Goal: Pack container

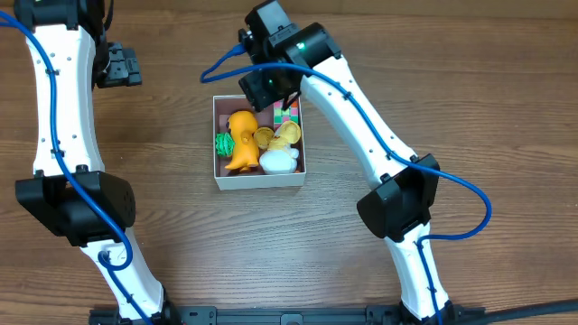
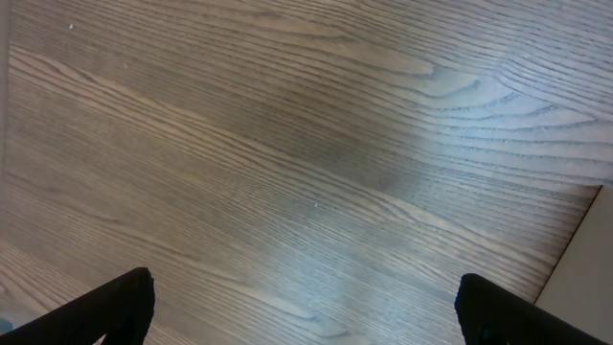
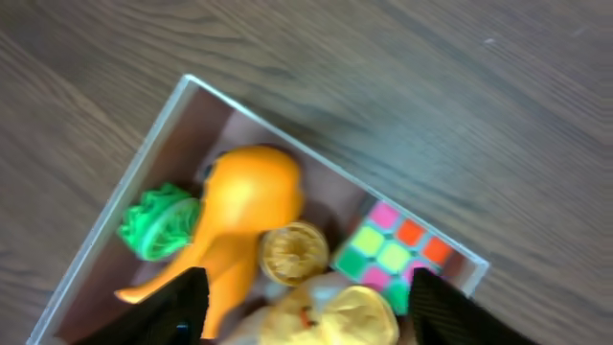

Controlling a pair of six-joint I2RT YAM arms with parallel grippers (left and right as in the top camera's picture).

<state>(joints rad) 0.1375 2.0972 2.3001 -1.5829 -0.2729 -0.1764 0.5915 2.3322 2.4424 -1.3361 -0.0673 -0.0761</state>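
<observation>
Well to the left of the container [image 1: 260, 180], the left pincer [image 2: 306, 307] hangs over bare worktop [image 2: 287, 144], its fingers spread wide with nothing between them. The container rests flat on the worktop and holds a green ball [image 1: 223, 143], an orange toy [image 1: 240, 144], a white piece [image 1: 278, 162] and a colour cube [image 3: 393, 251]. Above the container's far right corner, the right pincer [image 3: 316, 305] stands spread and grips nothing; a yellow toy [image 3: 350, 314] lies under its gap.

We log white link shells with small dark screws on left arm [image 1: 56, 99] and right arm [image 1: 361, 113]. Black joint housings [image 1: 397, 203], blue cables [image 1: 488, 212] alongside, one green light [image 1: 291, 43] near the right wrist.
</observation>
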